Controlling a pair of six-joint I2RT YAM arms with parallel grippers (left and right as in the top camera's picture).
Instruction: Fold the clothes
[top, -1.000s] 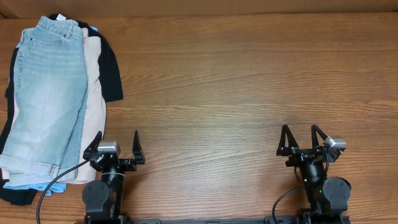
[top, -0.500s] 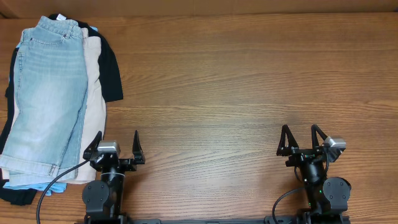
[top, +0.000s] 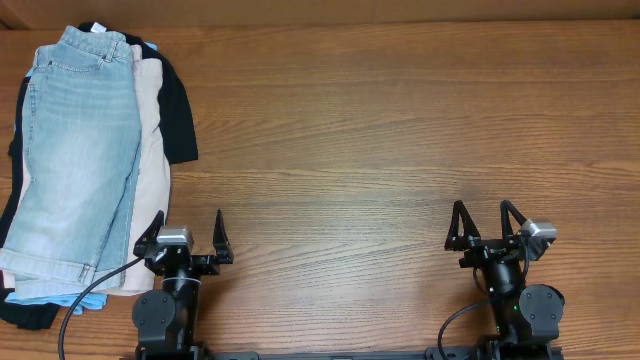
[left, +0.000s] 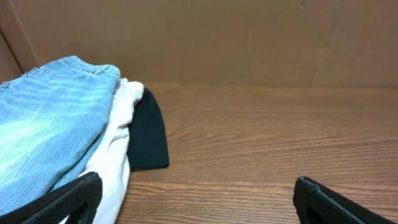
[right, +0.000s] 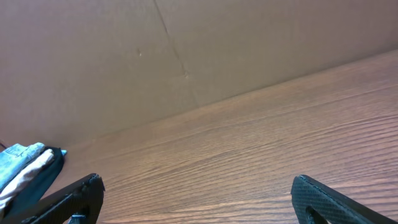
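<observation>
Clothes (top: 85, 160): overhead, a stack at the far left corner of the bench (top: 400, 130), running down its left edge; light blue jeans (top: 75, 140) on top; cream garment (top: 152, 130) beneath; black garment (top: 180, 110) poking out on the right.
Left gripper (top: 189, 216): overhead, at the near edge, just beside the stack's near end; fingers spread wide, holding nothing.
Right gripper (top: 481, 207): overhead, at the near edge toward the right corner, well apart from the stack; fingers likewise wide, holding nothing.
Left wrist: jeans, cream and black layers lie at the left on the wood; both fingertips sit in the bottom corners, far apart.
Right wrist: wood grain below a brown wall (right: 186, 50); the stack shows small at the far left; fingertips far apart.
</observation>
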